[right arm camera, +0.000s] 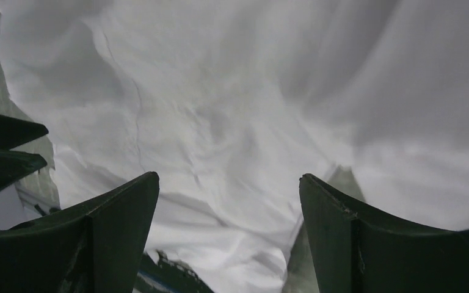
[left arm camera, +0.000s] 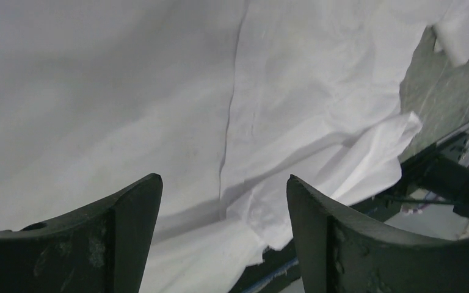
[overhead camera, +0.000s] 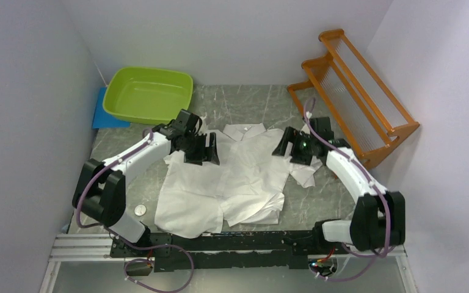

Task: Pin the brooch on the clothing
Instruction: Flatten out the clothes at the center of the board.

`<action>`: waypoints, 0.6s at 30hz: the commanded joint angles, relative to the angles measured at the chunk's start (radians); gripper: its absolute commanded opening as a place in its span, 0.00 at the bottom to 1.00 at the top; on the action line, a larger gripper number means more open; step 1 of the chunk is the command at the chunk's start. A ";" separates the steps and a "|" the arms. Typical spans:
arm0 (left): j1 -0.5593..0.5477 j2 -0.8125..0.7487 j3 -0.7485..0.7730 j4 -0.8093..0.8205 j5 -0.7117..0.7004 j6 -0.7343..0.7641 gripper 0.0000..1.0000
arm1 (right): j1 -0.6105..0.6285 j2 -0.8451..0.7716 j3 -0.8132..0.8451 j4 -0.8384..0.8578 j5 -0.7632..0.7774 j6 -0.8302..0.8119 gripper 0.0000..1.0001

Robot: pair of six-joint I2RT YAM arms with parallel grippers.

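Note:
The clothing [overhead camera: 244,177], a white shirt, lies crumpled and partly spread on the grey marbled table [overhead camera: 250,101], collar toward the far side. My left gripper [overhead camera: 201,149] hovers over its upper left part, open; in the left wrist view the gripper [left arm camera: 223,178] has mostly white fabric [left arm camera: 128,91] below it. My right gripper [overhead camera: 287,146] hangs over the shirt's upper right part, open, with shirt folds [right arm camera: 232,91] beneath it [right arm camera: 229,176]. A small round pale disc [overhead camera: 140,210], apparently the brooch, rests on the table left of the shirt's hem.
A green basin [overhead camera: 149,93] sits at the back left on a blue mat [overhead camera: 105,115]. An orange wooden rack [overhead camera: 357,91] stands along the right wall. The black arm rail [overhead camera: 220,244] runs along the near edge. Walls close in on both sides.

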 commanded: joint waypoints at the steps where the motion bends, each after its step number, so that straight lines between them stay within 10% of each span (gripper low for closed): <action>1: -0.002 0.086 0.179 0.017 -0.064 0.052 0.79 | 0.034 0.163 0.242 0.092 0.084 -0.096 0.88; 18: 0.028 0.698 1.014 -0.188 -0.114 0.161 0.78 | 0.073 0.938 0.969 -0.070 0.004 -0.210 0.75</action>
